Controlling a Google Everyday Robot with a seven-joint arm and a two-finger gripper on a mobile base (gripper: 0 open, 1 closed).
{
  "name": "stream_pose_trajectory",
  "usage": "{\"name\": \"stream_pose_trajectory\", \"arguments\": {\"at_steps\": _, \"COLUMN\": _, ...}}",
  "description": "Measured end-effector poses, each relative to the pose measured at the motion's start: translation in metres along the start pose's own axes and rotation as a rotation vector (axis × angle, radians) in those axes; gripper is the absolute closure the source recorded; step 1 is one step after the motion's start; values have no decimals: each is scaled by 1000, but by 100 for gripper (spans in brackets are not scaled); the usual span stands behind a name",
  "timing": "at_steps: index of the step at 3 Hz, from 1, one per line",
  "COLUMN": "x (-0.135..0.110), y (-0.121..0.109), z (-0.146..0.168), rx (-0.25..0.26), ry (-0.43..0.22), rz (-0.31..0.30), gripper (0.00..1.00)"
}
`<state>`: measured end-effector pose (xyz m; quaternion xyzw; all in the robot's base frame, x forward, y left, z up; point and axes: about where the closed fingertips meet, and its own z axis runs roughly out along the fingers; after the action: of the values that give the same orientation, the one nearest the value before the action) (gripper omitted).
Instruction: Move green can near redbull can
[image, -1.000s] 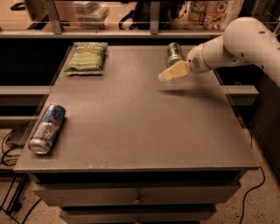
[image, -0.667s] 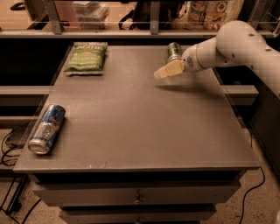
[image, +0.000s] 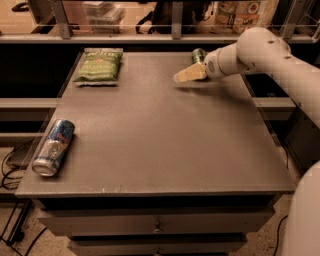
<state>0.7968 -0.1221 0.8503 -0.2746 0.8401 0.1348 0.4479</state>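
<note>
The green can (image: 198, 54) lies on its side at the far right of the grey table (image: 165, 130), mostly hidden behind my arm; only part of it shows. My gripper (image: 186, 75) hovers just in front and to the left of the green can, low over the table. The redbull can (image: 53, 147), blue and silver, lies on its side near the table's front left corner, far from the green can and the gripper.
A flat green chip bag (image: 97, 66) lies at the far left of the table. A shelf with rails and boxes runs behind the table. My white arm (image: 280, 65) reaches in from the right edge.
My gripper has moved a little to the left and farther back along the table, staying beside the green can. The cans and the bag have not moved.
</note>
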Motion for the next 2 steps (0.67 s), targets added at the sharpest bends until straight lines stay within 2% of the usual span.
{"name": "stream_pose_trajectory", "arguments": {"at_steps": 1, "x": -4, "y": -13, "z": 7, "rx": 32, "ry": -15, "rz": 35, "gripper": 18}}
{"name": "stream_pose_trajectory", "arguments": {"at_steps": 2, "x": -11, "y": -16, "z": 8, "rx": 59, "ry": -16, "rz": 16, "gripper": 41}}
